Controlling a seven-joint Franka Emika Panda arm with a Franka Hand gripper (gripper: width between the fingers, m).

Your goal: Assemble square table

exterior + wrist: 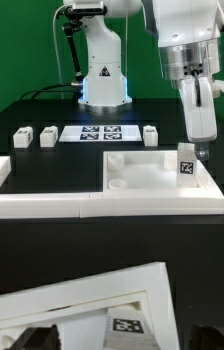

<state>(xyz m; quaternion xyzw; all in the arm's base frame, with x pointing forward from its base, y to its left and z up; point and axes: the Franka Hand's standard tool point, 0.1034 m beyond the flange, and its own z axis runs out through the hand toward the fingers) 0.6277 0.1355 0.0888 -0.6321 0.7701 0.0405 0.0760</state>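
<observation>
**1. Position.** The gripper hangs nearly vertical over one corner of the square tabletop. A leg stands upright just left of the fingers in the exterior view, its tag facing the exterior camera. In the wrist view this leg sits just inside the slab's raised rim, at the corner. I cannot see whether its foot is seated in a socket.

**2. Hand state.** The fingers come down beside the top of the leg, not around it. The pads do not press on the leg; the hand is spread, not clamped.

**3. Other parts.** Three loose legs lie well away from the hand, toward the arm's base. Two are on the far side of the marker board and one is on the hand's side of it.

**4. Handling, judged.**
- The leg looks like hard, smooth plastic. It is likely light and stiff, and it may slip under a weak pinch.
- I would take it across its upper body, above the tag, with the finger pads flat on opposite faces. This keeps the lower end free for the socket.
- A grip that is off the leg's axis may tilt the leg and jam it at the socket mouth.
- The slab is broad, rigid and light for its size, so it may slide on the table under side load.
- I would push or twist straight down along the leg's axis only.
- An open round socket at the corner farthest from the hand shows what kind of fit to expect.
</observation>
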